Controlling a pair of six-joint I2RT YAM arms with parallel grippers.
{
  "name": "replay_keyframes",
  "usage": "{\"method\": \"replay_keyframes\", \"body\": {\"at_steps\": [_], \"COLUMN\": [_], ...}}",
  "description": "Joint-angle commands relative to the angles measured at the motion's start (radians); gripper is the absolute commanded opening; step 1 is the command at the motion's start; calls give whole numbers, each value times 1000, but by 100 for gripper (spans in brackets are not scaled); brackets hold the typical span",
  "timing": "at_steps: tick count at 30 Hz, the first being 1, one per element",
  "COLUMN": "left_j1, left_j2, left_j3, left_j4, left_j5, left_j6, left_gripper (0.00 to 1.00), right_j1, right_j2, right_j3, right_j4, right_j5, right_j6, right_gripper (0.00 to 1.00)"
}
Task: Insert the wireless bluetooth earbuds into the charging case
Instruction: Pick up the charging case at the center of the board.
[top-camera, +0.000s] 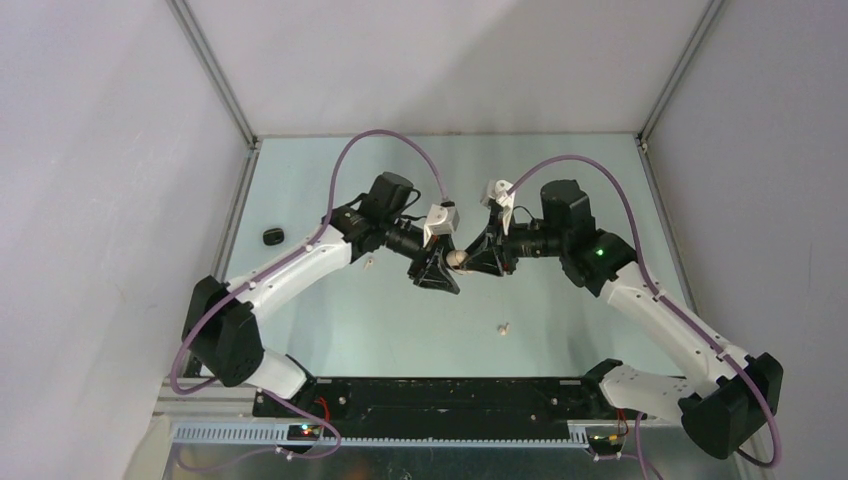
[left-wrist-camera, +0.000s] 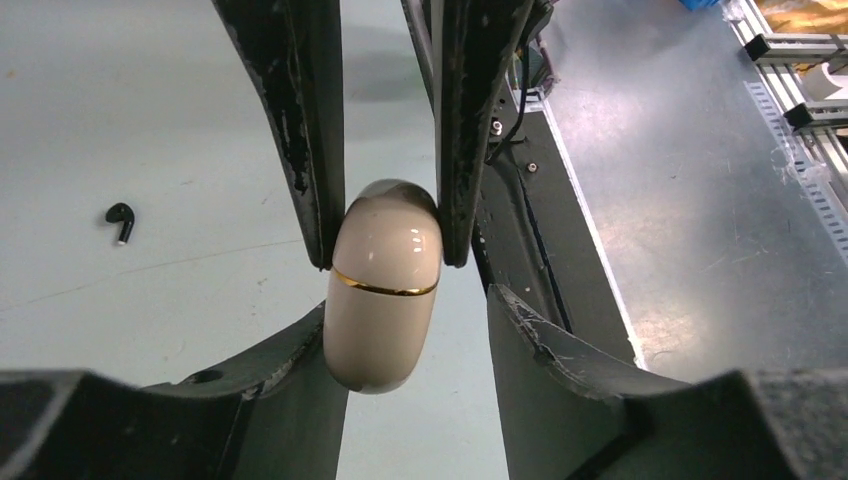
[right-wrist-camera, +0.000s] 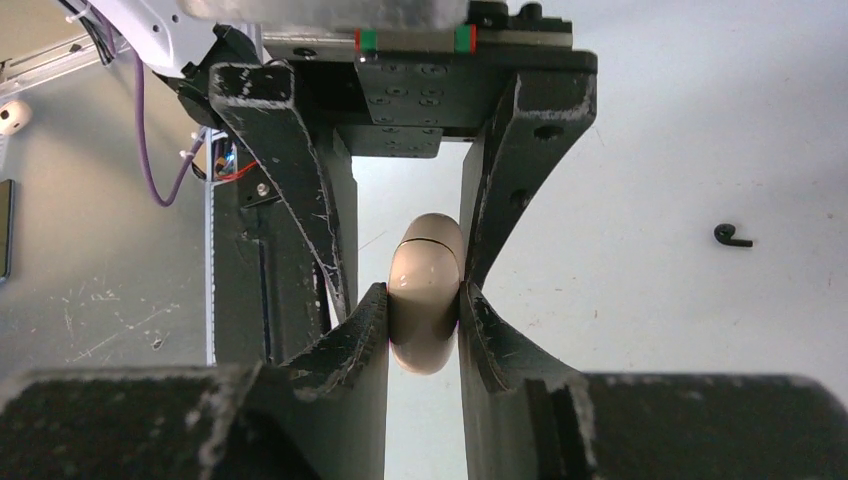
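A cream-white charging case (top-camera: 457, 259) with a gold seam is held closed above the table's middle. My right gripper (top-camera: 478, 262) is shut on its end; in the right wrist view both pads press the case (right-wrist-camera: 425, 300). My left gripper (top-camera: 437, 272) is open around the other end. In the left wrist view its left finger (left-wrist-camera: 270, 380) lies against the case (left-wrist-camera: 385, 290) and the right finger stands apart. A white earbud (top-camera: 503, 327) lies in front. A small pale piece (top-camera: 368, 263), perhaps another earbud, lies by the left arm. One black earbud (left-wrist-camera: 120, 222) shows, also in the right wrist view (right-wrist-camera: 732, 237).
A black object (top-camera: 272, 236), bigger than an earbud, lies at the table's left edge. Grey walls close in the left, right and back sides. The black base rail (top-camera: 430, 395) runs along the near edge.
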Motion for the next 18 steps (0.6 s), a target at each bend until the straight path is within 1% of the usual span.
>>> {"method": "replay_keyframes", "body": {"at_steps": [1, 5, 10, 12, 15, 18], "left_j1": [-14, -14, -15, -15, -15, -15], "left_j2": [8, 6, -1, -2, -2, -4], "left_j3": [26, 33, 34, 35, 35, 36], "left_j4": [-38, -33, -13, -9, -5, -5], "left_j5": [28, 31, 38, 44, 56, 65], "left_j6": [34, 27, 6, -1, -5, -8], "left_gripper": [53, 48, 46, 42, 41, 43], "right_j1": [3, 4, 4, 3, -1, -6], "right_j2": [-26, -23, -29, -34, -40, -44], "right_j3": [22, 13, 0, -7, -13, -18], "right_j4": [36, 33, 33, 40, 45, 43], "right_j5": [0, -12, -12, -10, -11, -20], "right_j6": [-21, -27, -31, -29, -27, -30], "right_gripper": [1, 1, 1, 1, 2, 1]}}
